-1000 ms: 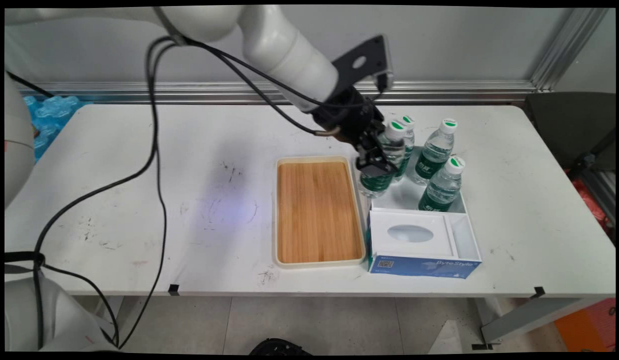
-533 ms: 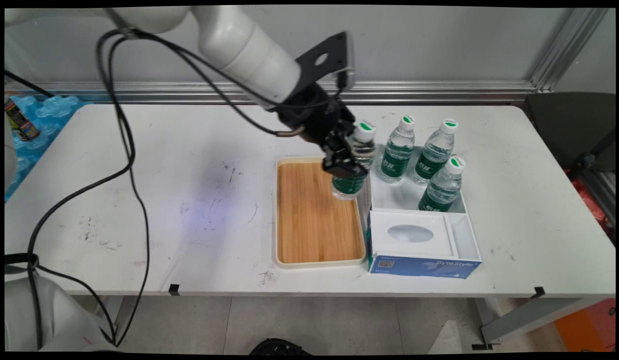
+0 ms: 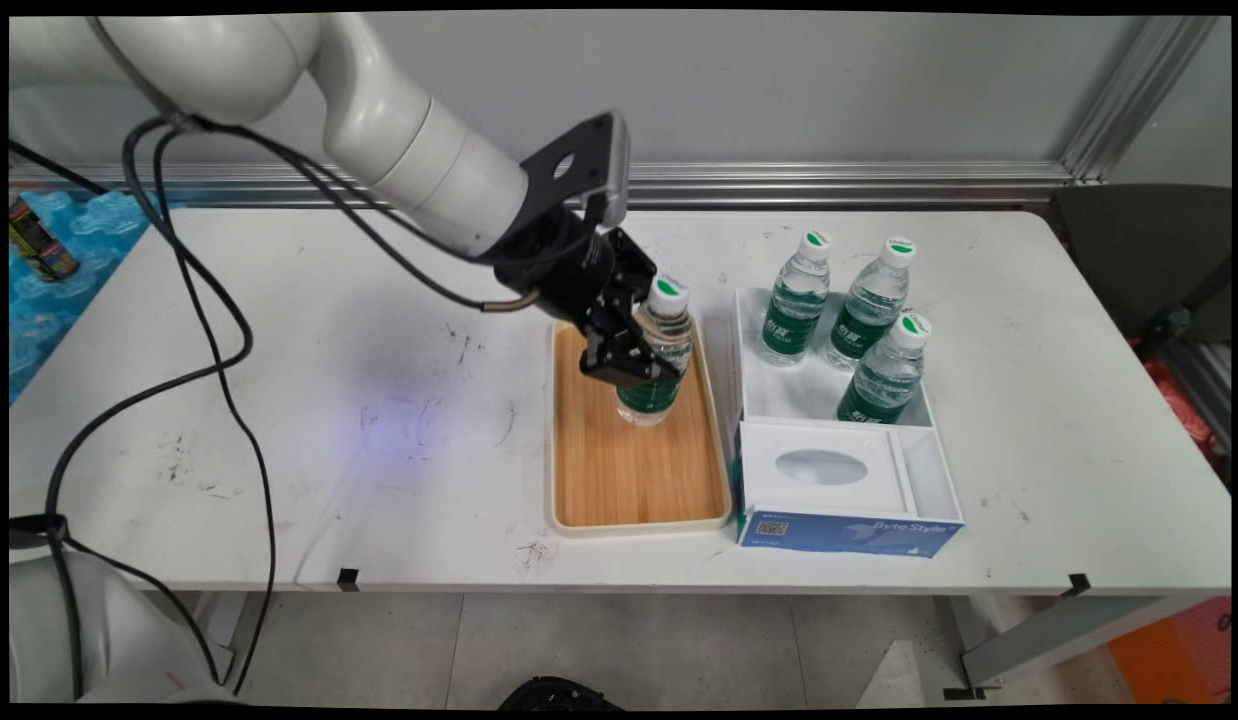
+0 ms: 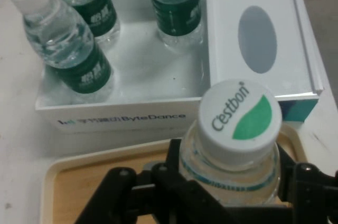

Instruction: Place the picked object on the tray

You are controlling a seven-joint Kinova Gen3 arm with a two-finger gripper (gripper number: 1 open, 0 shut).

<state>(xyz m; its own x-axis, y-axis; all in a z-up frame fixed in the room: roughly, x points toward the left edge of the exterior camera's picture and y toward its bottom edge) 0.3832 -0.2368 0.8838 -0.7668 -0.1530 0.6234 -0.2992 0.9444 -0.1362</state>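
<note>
The water bottle (image 3: 655, 352) I have in hand is a small clear one with a green label around its lower body and a white cap printed with a green leaf shape and the word Cestbon; it stands nearly upright over the far part of the wooden tray (image 3: 634, 505), and I cannot tell whether its base touches the wood. My gripper (image 3: 634, 345) is pinching it, one finger on each side of the body just below the neck. The tray is a cream-rimmed rectangle with a bamboo floor, and nothing else sits in it. Just to its right is a white open box (image 3: 754, 385) holding three more bottles (image 3: 797, 300) of the same kind, all upright, two at the far side and one nearer and to the right. Against the near side of that box lies a tissue box (image 3: 844, 500), white on top with an oval opening and blue on its near face. Everything rests on a scuffed white table (image 3: 279, 400) in front of a grey wall (image 3: 879, 90) with an aluminium rail along its base.
</note>
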